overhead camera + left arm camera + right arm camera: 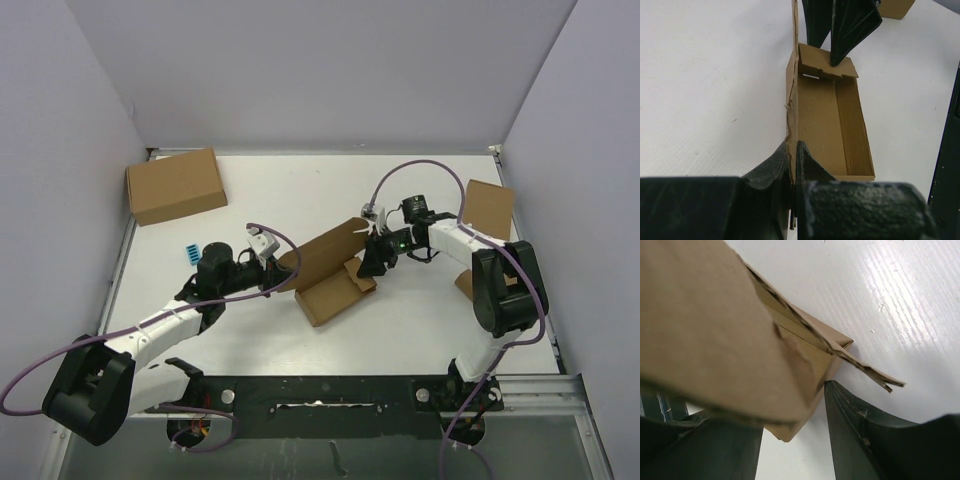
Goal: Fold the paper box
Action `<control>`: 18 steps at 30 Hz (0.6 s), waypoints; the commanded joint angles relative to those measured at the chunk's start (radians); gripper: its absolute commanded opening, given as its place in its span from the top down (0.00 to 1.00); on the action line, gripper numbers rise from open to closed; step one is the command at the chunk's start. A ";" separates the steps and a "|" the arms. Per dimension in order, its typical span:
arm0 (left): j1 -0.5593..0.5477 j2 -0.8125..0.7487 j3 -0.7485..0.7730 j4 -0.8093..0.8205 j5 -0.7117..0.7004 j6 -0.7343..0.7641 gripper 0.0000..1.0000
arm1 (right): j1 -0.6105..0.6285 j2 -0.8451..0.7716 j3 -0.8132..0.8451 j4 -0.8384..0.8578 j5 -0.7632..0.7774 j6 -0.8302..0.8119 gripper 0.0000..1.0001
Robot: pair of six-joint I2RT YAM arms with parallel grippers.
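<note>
Left wrist view: left gripper [794, 152] pinched tight on the tall upright flap of the paper box [825, 115], a half-folded open tray at mid table [420, 190]. Right gripper [840, 30] at the far end, 2 fingers partway apart, straddling the end flap.

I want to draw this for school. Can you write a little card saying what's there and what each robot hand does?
Paper box: half-folded, open tray, long flap standing up
Left gripper: shut on the standing flap
Right gripper: jaws apart, at the box's far end flap
Other boxes: larger carton back left, smaller box back right
Table: white
</note>
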 commanded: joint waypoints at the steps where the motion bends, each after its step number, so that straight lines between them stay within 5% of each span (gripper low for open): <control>1: 0.007 -0.013 0.043 0.049 0.006 -0.007 1.00 | 0.021 -0.055 -0.008 0.046 0.049 0.013 0.51; 18: 0.007 -0.006 0.038 0.055 -0.010 -0.024 1.00 | 0.125 -0.060 -0.016 0.074 0.316 0.006 0.56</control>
